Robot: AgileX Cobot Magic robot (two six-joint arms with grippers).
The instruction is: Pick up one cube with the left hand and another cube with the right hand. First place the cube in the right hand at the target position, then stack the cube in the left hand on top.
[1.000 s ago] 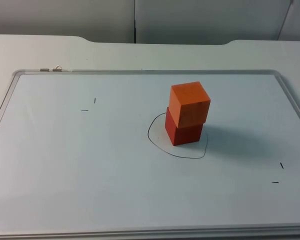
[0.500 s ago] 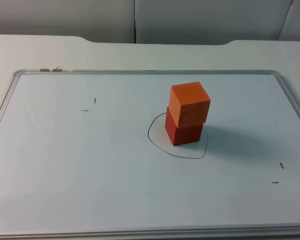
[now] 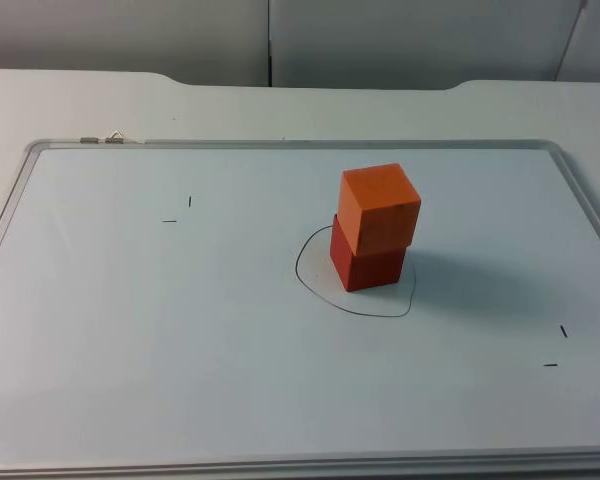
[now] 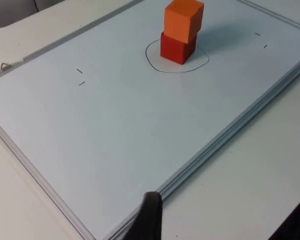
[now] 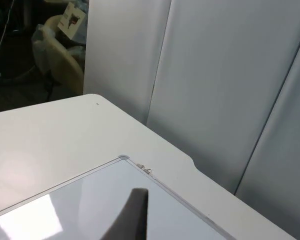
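Observation:
An orange cube point(image 3: 379, 208) sits on top of a red cube point(image 3: 368, 265), turned slightly against it. The stack stands inside a hand-drawn black outline point(image 3: 302, 280) on the whiteboard point(image 3: 280, 143). The left wrist view looks at the same orange cube point(image 4: 183, 20) and red cube point(image 4: 177, 47) from far back. My left gripper point(image 4: 220, 225) hangs open over the table just off the whiteboard's edge, with nothing between its fingers. My right gripper point(image 5: 132, 215) is pulled back above a whiteboard corner, facing the partition wall, away from the stack.
Small black tick marks point(image 3: 178, 210) lie on the board's left and more tick marks point(image 3: 557, 346) on its right. A metal clip point(image 3: 102, 138) sits on the board's far left rim. White table surrounds the board; the grey partition wall point(image 3: 270, 40) stands behind.

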